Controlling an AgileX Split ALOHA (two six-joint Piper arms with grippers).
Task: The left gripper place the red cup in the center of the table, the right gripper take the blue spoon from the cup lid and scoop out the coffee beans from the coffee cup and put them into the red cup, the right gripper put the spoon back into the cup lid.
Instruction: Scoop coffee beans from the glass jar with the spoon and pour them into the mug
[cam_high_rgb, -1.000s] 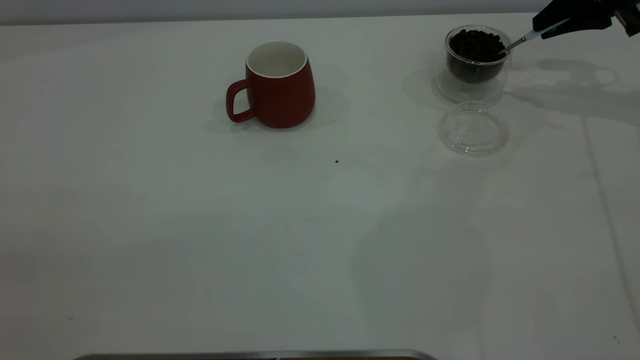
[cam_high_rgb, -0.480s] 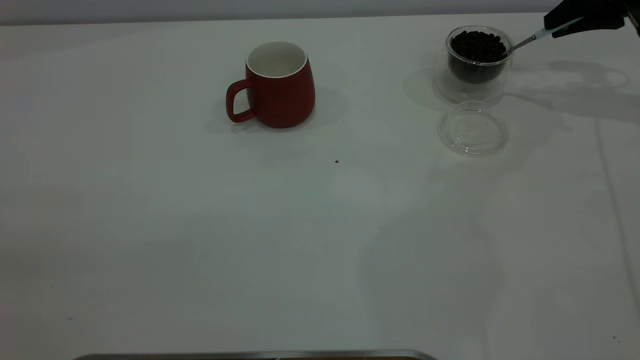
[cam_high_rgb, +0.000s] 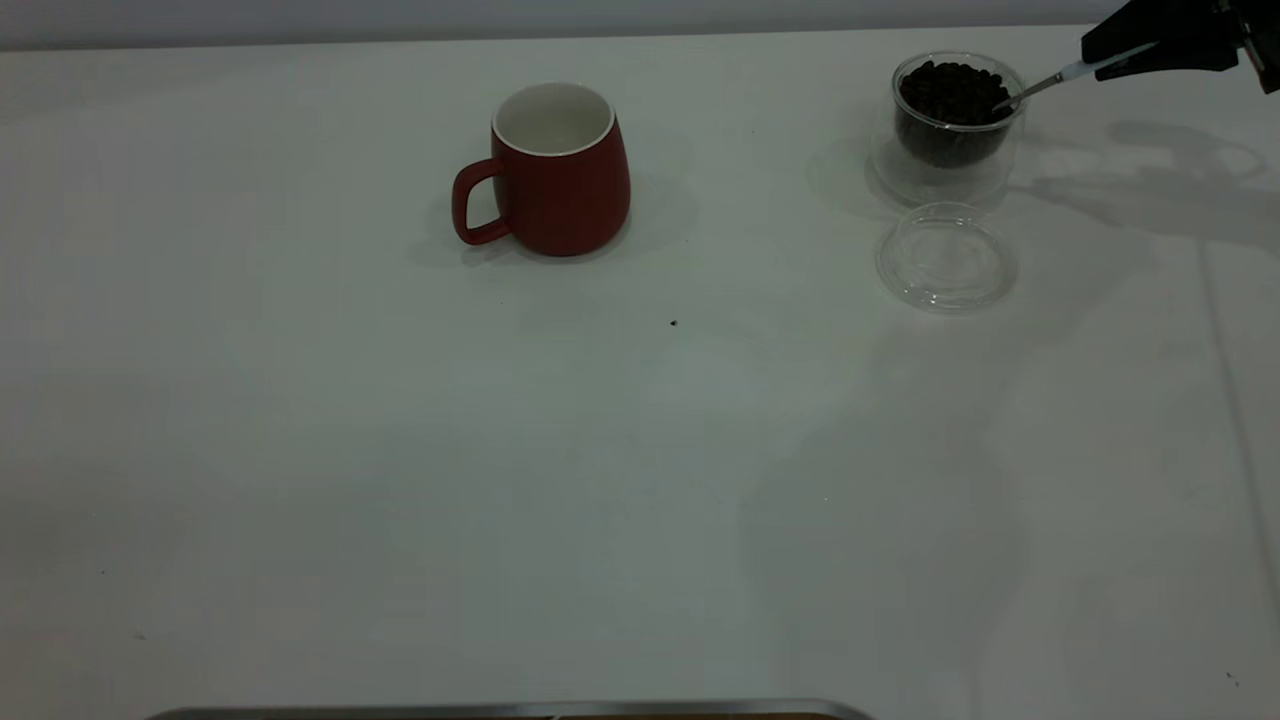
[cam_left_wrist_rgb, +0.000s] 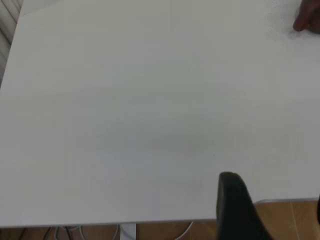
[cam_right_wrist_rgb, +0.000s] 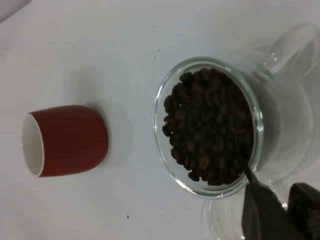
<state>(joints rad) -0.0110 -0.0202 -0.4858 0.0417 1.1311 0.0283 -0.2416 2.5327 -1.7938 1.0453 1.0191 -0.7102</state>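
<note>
The red cup (cam_high_rgb: 555, 170) stands upright on the white table (cam_high_rgb: 400, 450), handle to the left; it also shows in the right wrist view (cam_right_wrist_rgb: 70, 140). The clear coffee cup (cam_high_rgb: 950, 150) at the back right is full of coffee beans (cam_high_rgb: 948, 88). My right gripper (cam_high_rgb: 1110, 55) is shut on the blue spoon (cam_high_rgb: 1065, 74), whose bowl dips into the beans (cam_right_wrist_rgb: 210, 130) by the cup's right rim. The empty cup lid (cam_high_rgb: 946, 258) lies just in front of the coffee cup. My left gripper (cam_left_wrist_rgb: 275, 212) hangs open and empty over the table's edge, out of the exterior view.
A small dark speck (cam_high_rgb: 673, 322) lies on the table in front of the red cup. A metal edge (cam_high_rgb: 500, 710) runs along the bottom of the exterior view. Wooden floor (cam_left_wrist_rgb: 290, 220) shows past the table's edge in the left wrist view.
My right gripper with the spoon has shifted a little to the right, then slightly back. The spoon's bowl stays in the beans. The red cup and lid have not moved.
</note>
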